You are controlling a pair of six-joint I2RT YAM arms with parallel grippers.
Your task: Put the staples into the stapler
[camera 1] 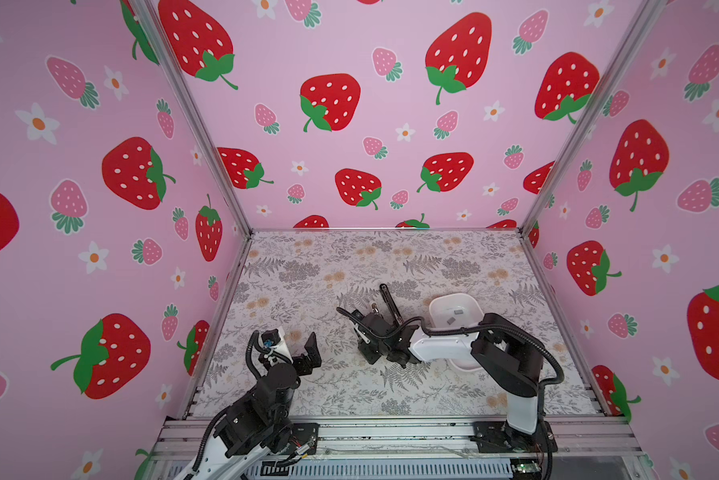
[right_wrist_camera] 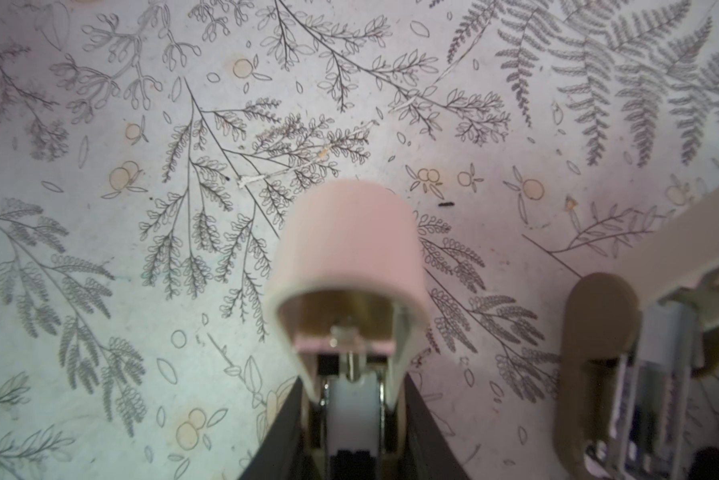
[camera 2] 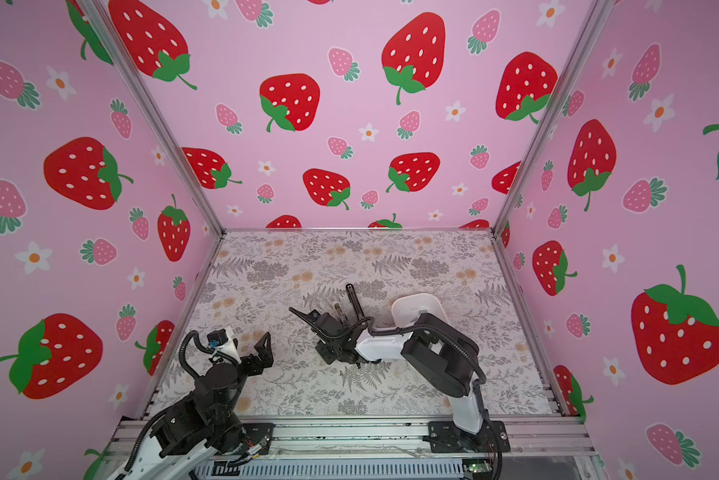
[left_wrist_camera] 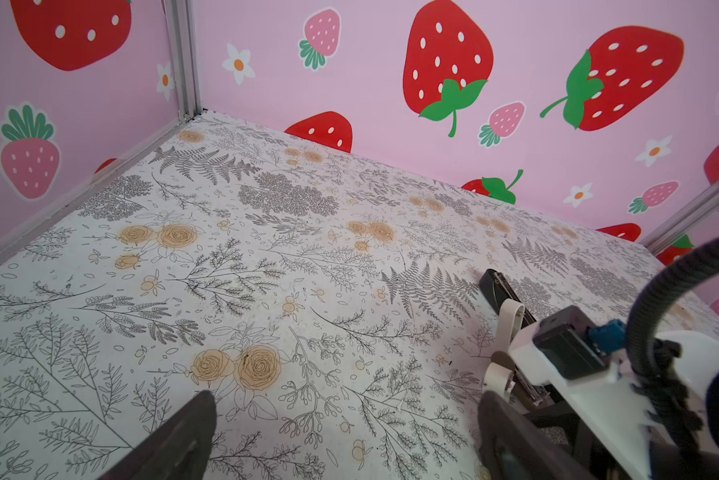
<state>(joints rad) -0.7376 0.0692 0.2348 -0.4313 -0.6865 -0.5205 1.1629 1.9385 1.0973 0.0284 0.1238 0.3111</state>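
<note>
Both top views look down from high, sharing the whole table point(camera 1: 307, 270). Left wrist camera faces obliquely across it; right, straight down, close.

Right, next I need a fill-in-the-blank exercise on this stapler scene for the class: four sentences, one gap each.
1. The staples lie in a ____ tray.
2. The left tool stands ____ and holds nothing.
3. The right tool is shut on a pale ____.
4. The far stapler, lying beside the tray, is ____.

Missing words: white; open; stapler; black.
</note>
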